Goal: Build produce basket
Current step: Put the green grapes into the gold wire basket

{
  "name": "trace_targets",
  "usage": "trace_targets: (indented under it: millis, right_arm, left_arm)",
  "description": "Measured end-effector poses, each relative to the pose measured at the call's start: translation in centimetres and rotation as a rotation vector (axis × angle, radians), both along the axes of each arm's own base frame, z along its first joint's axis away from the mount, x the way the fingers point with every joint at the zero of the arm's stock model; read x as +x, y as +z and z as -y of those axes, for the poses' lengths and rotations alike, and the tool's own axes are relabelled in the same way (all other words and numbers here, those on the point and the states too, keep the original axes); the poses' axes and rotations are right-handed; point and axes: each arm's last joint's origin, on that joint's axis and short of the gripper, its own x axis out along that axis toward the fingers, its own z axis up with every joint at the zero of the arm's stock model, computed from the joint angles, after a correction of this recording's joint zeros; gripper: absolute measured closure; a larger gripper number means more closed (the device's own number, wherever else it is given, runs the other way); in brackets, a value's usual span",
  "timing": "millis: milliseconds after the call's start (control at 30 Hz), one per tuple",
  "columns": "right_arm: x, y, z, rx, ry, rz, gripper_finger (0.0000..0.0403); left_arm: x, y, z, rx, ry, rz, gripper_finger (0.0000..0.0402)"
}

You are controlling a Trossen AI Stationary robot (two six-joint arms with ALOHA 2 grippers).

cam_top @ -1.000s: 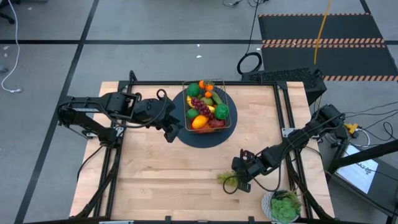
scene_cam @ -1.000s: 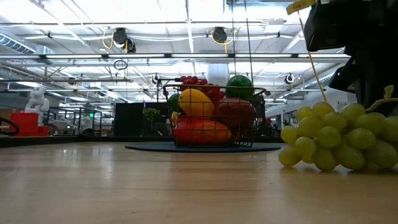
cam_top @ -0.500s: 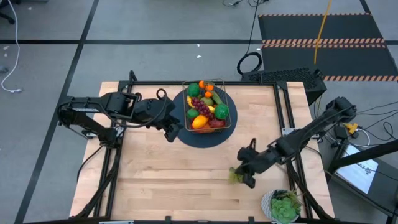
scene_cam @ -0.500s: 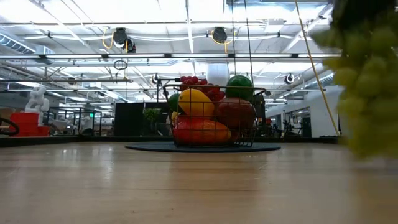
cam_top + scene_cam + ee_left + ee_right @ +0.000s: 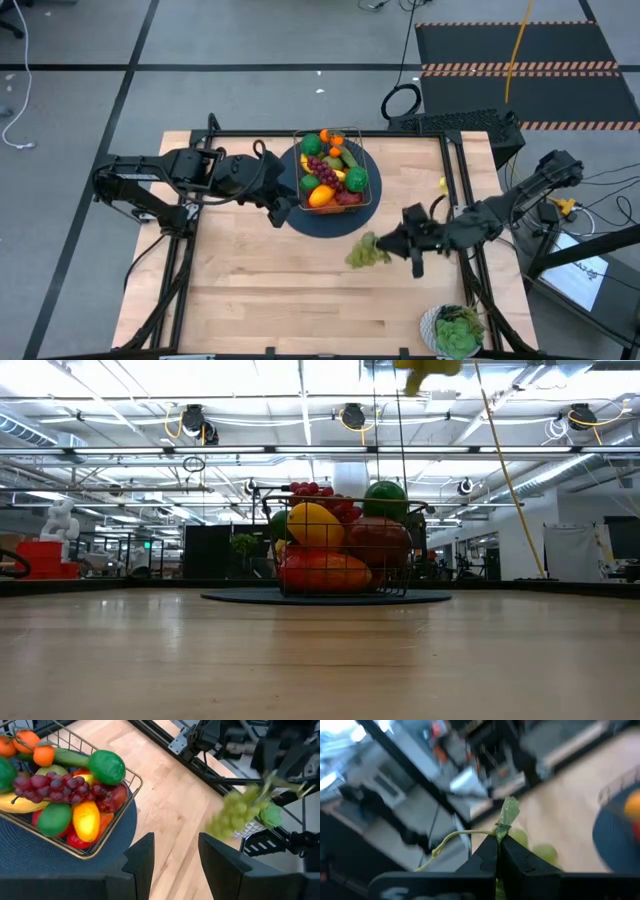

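A: What's in the basket [image 5: 334, 171] at this moment?

B: It's piled high. From the left wrist view I can make out purple grapes [image 5: 47, 787], a banana [image 5: 19, 806], small oranges [image 5: 36, 747], a cucumber [image 5: 70, 757], a round green fruit [image 5: 106, 767], a yellow-orange mango [image 5: 86, 820] and red apples [image 5: 114, 796]. The basket stands on a round dark-blue mat [image 5: 327, 214] near the far edge of the bench [image 5: 260, 280].

A: Anything outside it?

B: A bunch of green grapes [image 5: 366, 252] hangs in the air, clear of the bench, just off the mat's near right side. A leafy plant in a white pot [image 5: 455, 331] stands at the near right corner of the bench.

A: Who has the grapes?

B: The right gripper [image 5: 393, 243]. Its fingers are pinched together on the bunch's stem, which shows plainly in the right wrist view, with the green fruit dangling below. The right arm reaches in from the right edge of the bench, stretched roughly level toward the mat.

A: And the left side?

B: The left gripper [image 5: 279, 210] hovers over the mat's left edge, just beside the basket, its fingers parted a little and gripping nothing. The left arm extends across from the left side of the bench.
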Motion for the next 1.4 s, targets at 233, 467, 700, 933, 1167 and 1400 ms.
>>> trace_targets:
  millis: [233,467,700,933,1167,1400]
  right_arm:
    - [0.0,4.7,1.4,-0.148,-0.121,0.190,0.0403]
    - [-0.5,9.7,3.0,-0.345,-0.195,0.300,0.0403]
    - [-1.3,12.9,4.0,-0.539,-0.249,0.356,0.0403]
    - [-1.4,13.3,4.1,-0.802,-0.255,0.329,0.0403]
    - [-0.8,13.0,3.9,-1.093,-0.240,0.279,0.0403]
    - [-0.6,12.8,3.8,-1.282,-0.230,0.248,0.0403]
  left_arm:
    - [0.0,0.0,0.0,0.017,-0.013,-0.001,0.0250]
    - [0.0,0.0,0.0,0.018,-0.014,-0.001,0.0250]
    - [0.0,0.0,0.0,0.017,-0.014,-0.001,0.0250]
    - [0.0,0.0,0.0,0.018,-0.015,-0.001,0.0250]
    - [0.0,0.0,0.0,0.038,-0.030,-0.004,0.0250]
    - [0.0,0.0,0.0,0.039,-0.031,-0.004,0.0250]
